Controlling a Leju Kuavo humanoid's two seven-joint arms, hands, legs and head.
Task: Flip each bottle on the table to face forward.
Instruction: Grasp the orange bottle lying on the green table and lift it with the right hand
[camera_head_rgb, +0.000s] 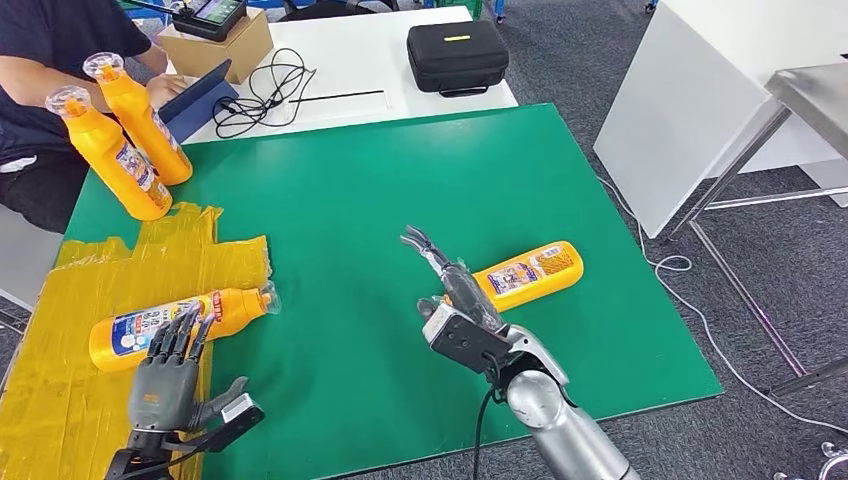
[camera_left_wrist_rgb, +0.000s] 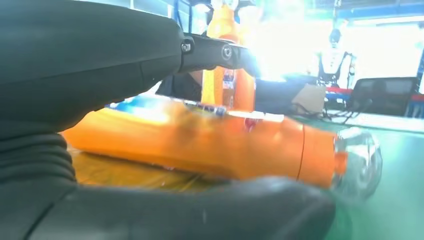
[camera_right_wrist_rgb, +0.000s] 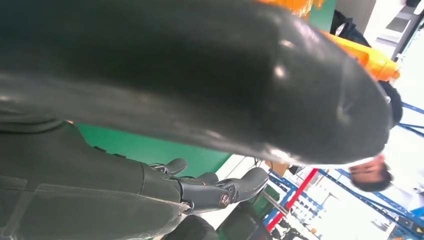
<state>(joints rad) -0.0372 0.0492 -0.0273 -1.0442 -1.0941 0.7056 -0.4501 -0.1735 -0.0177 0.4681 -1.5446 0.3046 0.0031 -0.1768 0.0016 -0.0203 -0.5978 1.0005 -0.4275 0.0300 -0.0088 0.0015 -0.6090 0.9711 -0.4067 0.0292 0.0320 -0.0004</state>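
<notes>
Nearest, the left robot hand (camera_head_rgb: 170, 385) lies flat with fingers apart, its fingertips (camera_head_rgb: 186, 325) over the lying bottle (camera_head_rgb: 180, 325) on the yellow sheet (camera_head_rgb: 60, 400) at the near left of the bench (camera_head_rgb: 350, 200), gripping nothing. To the right, the right robot hand (camera_head_rgb: 450, 290) reaches with fingers spread beside a second lying bottle (camera_head_rgb: 530, 272), though I cannot tell whether they touch. Four bottles in all: those two lying, and two upright ones (camera_head_rgb: 125, 140) at the far left.

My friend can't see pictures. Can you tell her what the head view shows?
Two orange bottles lie on a green table, the left robot hand over one, the right robot hand at the other.
</notes>
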